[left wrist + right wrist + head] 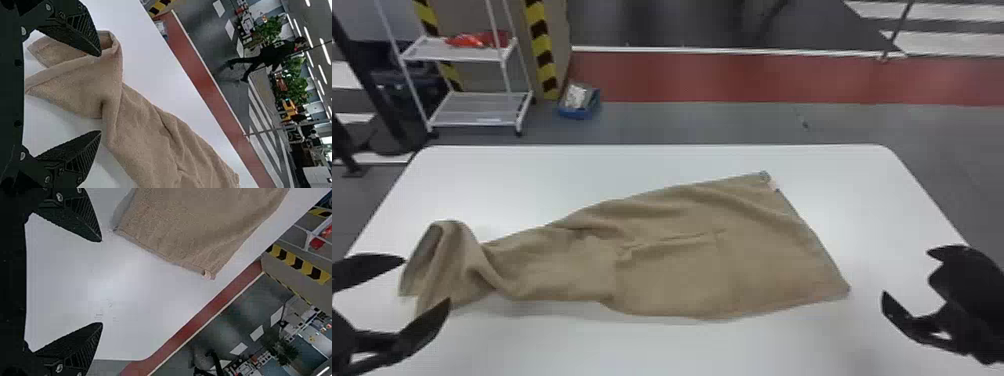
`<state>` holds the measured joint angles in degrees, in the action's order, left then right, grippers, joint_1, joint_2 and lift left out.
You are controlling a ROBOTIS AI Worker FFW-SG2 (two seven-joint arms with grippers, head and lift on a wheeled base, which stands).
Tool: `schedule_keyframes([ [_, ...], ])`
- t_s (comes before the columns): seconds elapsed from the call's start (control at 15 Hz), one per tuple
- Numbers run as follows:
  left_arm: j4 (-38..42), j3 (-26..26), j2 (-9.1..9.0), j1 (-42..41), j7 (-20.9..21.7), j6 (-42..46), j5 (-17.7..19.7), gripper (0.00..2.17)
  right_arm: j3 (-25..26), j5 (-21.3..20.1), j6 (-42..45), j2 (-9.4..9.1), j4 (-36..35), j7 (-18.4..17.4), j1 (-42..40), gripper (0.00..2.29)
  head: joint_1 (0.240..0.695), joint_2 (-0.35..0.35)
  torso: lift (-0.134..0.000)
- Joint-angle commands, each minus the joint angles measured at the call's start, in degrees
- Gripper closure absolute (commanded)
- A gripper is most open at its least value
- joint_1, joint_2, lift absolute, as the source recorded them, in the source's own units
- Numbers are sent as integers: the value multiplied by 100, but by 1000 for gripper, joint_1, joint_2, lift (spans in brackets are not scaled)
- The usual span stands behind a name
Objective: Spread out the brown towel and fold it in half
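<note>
White table point(682, 345) under a rumpled brown towel point(677, 270).

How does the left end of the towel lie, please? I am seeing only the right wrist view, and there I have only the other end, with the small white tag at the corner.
Observer: In the head view, the brown towel is bunched at its left end, with a raised, looped fold there.
Operator: Thank you. And this bunched end, is it already gripped by something?
Observer: No, it is not gripped. In the left wrist view, the left fingers stand well apart beside that end, not closed on it.
</note>
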<state>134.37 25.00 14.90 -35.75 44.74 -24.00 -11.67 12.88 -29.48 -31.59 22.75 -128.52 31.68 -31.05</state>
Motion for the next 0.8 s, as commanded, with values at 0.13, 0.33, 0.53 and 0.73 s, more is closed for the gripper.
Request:
schedule_keyframes([
  [0.13, -157, -48, 48, 42, 263, 417, -433, 238, -4, -23, -1, 98, 249, -4, 117, 124, 695, -69, -128],
  [0.33, -297, -232, 162, 183, 535, 435, -1083, 329, -4, 12, -1, 124, 319, -4, 187, 124, 695, -86, -128],
  [0.53, -578, -285, 320, 306, 852, 435, -1382, 329, 4, 39, -19, 168, 345, -12, 222, 124, 695, -83, -128],
  [0.73, -798, -294, 487, 341, 984, 417, -1628, 329, 22, 47, -19, 168, 380, -48, 240, 124, 695, -76, -128],
])
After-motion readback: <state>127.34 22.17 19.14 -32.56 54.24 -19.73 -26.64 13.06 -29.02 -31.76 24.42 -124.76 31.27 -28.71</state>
